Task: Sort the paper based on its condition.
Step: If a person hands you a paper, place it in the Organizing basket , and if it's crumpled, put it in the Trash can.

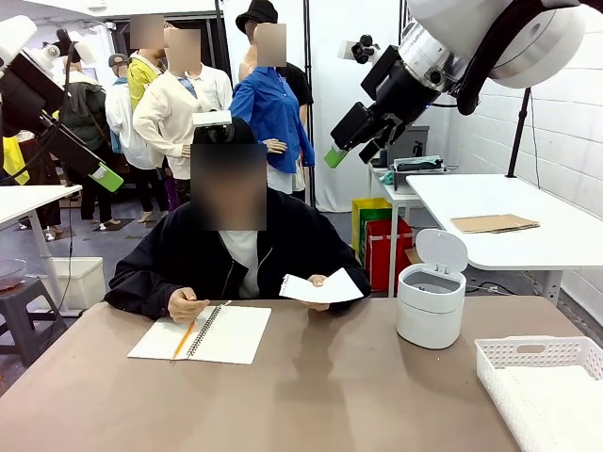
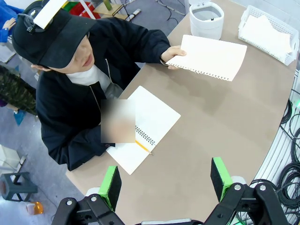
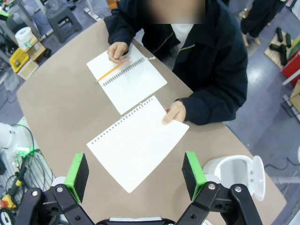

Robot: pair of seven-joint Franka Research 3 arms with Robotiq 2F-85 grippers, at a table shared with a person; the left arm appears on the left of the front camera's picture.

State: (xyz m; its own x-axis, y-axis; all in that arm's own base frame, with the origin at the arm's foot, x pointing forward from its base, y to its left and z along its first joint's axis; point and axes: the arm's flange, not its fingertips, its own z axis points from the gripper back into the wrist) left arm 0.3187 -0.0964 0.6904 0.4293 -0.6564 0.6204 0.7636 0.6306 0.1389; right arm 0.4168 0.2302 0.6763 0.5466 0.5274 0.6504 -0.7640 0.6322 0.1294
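A brown desk (image 1: 311,395) fronts a seated person. Both pincers hang high above it, released and empty: the left pincer (image 2: 166,183), the right pincer (image 3: 136,173). Below, the person's hand (image 3: 176,112) holds the paper (image 3: 136,143) above the desk's far edge, beside an open notebook (image 1: 203,334), a white bin (image 1: 431,301), and a basket (image 1: 546,386) at the right corner.

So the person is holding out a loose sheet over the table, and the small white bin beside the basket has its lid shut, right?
Not quite: the white bin has its lid flipped up, as the front view shows. The rest holds: the person's hand holds a loose sheet out over the table, and the bin stands beside the basket.
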